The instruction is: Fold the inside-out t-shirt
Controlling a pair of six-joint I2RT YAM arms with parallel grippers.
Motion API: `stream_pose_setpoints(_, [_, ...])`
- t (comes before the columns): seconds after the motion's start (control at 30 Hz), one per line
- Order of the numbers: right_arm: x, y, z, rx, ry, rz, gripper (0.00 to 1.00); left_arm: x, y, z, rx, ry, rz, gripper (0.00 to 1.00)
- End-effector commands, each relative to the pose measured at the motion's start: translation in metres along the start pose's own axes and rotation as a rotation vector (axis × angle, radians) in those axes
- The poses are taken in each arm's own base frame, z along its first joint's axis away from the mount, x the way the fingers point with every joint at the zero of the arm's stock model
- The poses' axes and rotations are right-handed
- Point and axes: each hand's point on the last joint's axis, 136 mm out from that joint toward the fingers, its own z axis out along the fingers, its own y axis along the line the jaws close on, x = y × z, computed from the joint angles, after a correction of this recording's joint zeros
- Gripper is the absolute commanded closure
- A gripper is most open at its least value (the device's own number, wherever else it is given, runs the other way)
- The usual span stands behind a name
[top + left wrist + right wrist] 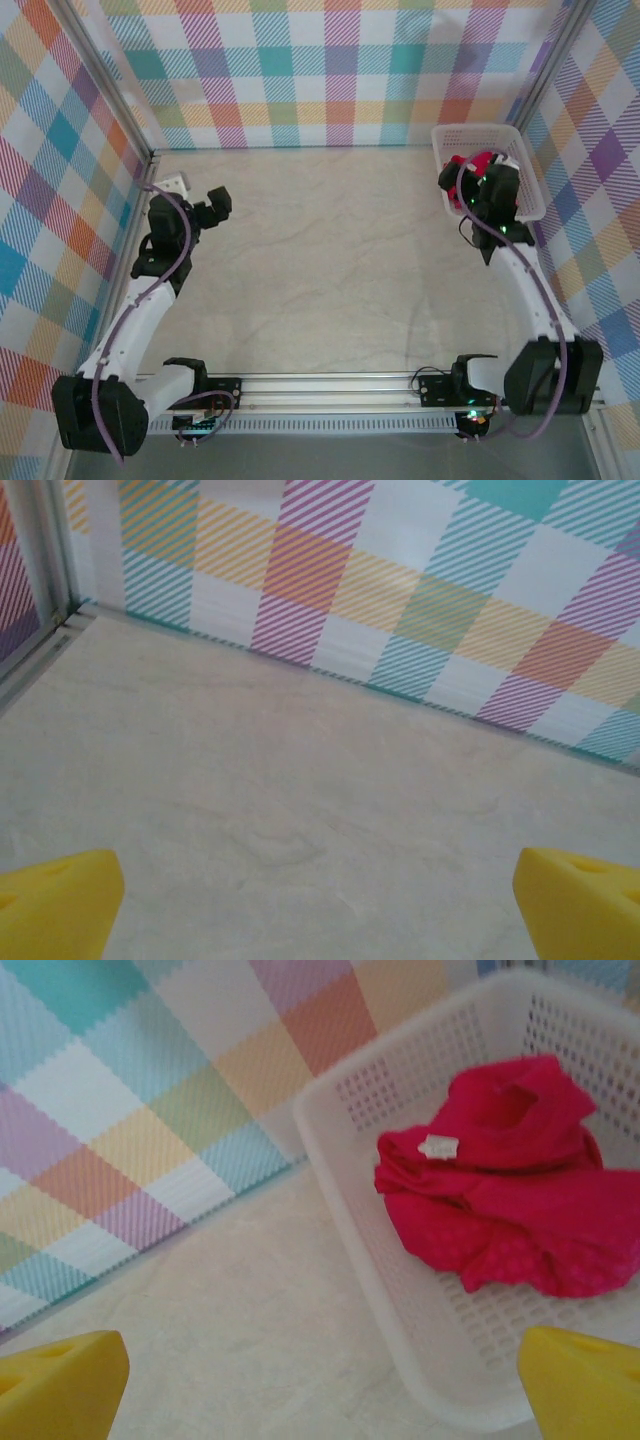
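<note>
The inside-out t-shirt (487, 162) (500, 1180) lies crumpled in a white basket (532, 205) (400, 1080) at the far right corner of the counter (330, 250), its small white tag (437, 1146) facing up. The basket sits close to the right checked wall (590, 150) and the far checked wall (340, 70).

The right pincer (470, 190) (320, 1385) hangs over the basket's near-left side, yellow fingertips (60, 1385) spread wide and holding nothing. The left pincer (218, 200) (320, 905) hovers near the far left corner, also spread wide and empty, facing the far wall.

Between the two arms the counter's middle lies bare, bounded by walls on three sides and a metal rail (330, 385) along the near edge.
</note>
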Motion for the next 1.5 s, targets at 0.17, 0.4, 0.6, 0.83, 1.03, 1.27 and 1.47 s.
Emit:
stream_pose_setpoints(0.17, [0.005, -0.066, 0.079, 0.280, 0.169, 0.381, 0.07, 0.058, 0.047, -0.017, -0.284, 0.272, -0.198, 0.00])
stream_pose_setpoints(0.4, [0.012, -0.096, 0.143, 0.359, 0.242, 0.629, 0.16, 0.064, 0.005, 0.007, -0.100, 0.398, -0.261, 0.00])
stream_pose_setpoints(0.6, [0.017, -0.102, 0.189, 0.405, 0.269, 0.735, 0.19, 0.070, -0.003, 0.023, -0.097, 0.453, -0.340, 0.00])
stream_pose_setpoints(0.83, [0.006, -0.097, 0.201, 0.392, 0.260, 0.759, 0.84, 0.086, -0.017, 0.036, -0.050, 0.551, -0.381, 0.01])
stream_pose_setpoints(1.03, [0.003, -0.063, 0.169, 0.279, 0.219, 0.714, 1.00, 0.085, -0.026, 0.029, 0.003, 0.544, -0.399, 0.02])
stream_pose_setpoints(1.27, [0.013, -0.041, 0.110, 0.211, 0.056, 0.614, 1.00, 0.087, -0.029, 0.002, 0.057, 0.496, -0.472, 0.03])
stream_pose_setpoints(1.47, [-0.001, -0.018, 0.072, 0.090, -0.052, 0.506, 1.00, 0.093, -0.006, -0.017, -0.010, 0.425, -0.465, 0.00])
